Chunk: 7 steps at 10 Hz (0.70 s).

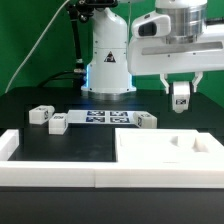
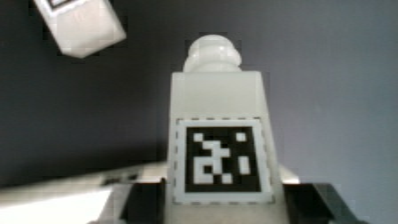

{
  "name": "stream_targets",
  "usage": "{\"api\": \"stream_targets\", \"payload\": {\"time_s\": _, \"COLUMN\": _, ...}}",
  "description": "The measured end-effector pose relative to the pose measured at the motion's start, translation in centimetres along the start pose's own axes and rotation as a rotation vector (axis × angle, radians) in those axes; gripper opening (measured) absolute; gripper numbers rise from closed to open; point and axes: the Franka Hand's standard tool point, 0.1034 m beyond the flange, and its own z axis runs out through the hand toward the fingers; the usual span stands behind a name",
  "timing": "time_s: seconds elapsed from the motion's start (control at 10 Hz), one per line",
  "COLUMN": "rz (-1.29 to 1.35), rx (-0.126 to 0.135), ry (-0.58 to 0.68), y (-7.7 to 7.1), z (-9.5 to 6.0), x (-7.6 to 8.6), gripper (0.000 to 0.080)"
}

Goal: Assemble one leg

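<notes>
My gripper (image 1: 181, 92) is shut on a leg (image 1: 181, 97), a small white post with a black-and-white tag, and holds it in the air over the back right of the table. In the wrist view the leg (image 2: 219, 125) fills the middle, tag facing the camera, its threaded tip pointing away, and my dark fingers (image 2: 160, 205) clamp its sides. The large flat white tabletop (image 1: 170, 150) lies below at the exterior view's right. Three more legs lie on the black table: two at the exterior view's left (image 1: 40, 114) (image 1: 58, 123) and one near the tabletop (image 1: 147, 120).
The marker board (image 1: 104, 119) lies flat in the middle in front of the robot base (image 1: 108, 65). A white frame wall (image 1: 60, 170) runs along the front and the exterior view's left edge. Another leg shows in the wrist view (image 2: 84, 25).
</notes>
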Motion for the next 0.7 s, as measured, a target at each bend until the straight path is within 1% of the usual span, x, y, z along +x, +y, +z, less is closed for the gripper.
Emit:
{"api": "stream_targets", "payload": {"time_s": 0.1, "rz": -0.008, "rx": 0.012, "ry": 0.102, "y": -0.4, "z": -1.2, "x": 1.0, "gripper": 0.029}}
{"api": "stream_targets", "payload": {"time_s": 0.2, "rz": -0.012, "rx": 0.021, "ry": 0.203, "y": -0.5, "z": -0.9, "x": 1.0, "gripper": 0.029}}
{"api": "stream_targets", "payload": {"time_s": 0.3, "rz": -0.019, "rx": 0.028, "ry": 0.277, "y": -0.7, "z": -0.6, "x": 0.8, "gripper": 0.0291}}
{"api": "stream_targets", "payload": {"time_s": 0.4, "rz": -0.026, "rx": 0.036, "ry": 0.334, "y": -1.0, "z": -0.7, "x": 0.9, "gripper": 0.0291}}
{"api": "stream_targets", "payload": {"time_s": 0.5, "rz": -0.06, "rx": 0.042, "ry": 0.421, "y": -1.1, "z": -0.9, "x": 1.1, "gripper": 0.029}}
{"api": "stream_targets", "payload": {"time_s": 0.6, "rz": -0.151, "rx": 0.013, "ry": 0.433, "y": -0.1, "z": -1.0, "x": 1.5, "gripper": 0.0291}}
{"api": "stream_targets", "payload": {"time_s": 0.7, "rz": -0.18, "rx": 0.006, "ry": 0.444, "y": 0.1, "z": -1.2, "x": 1.9, "gripper": 0.0291}}
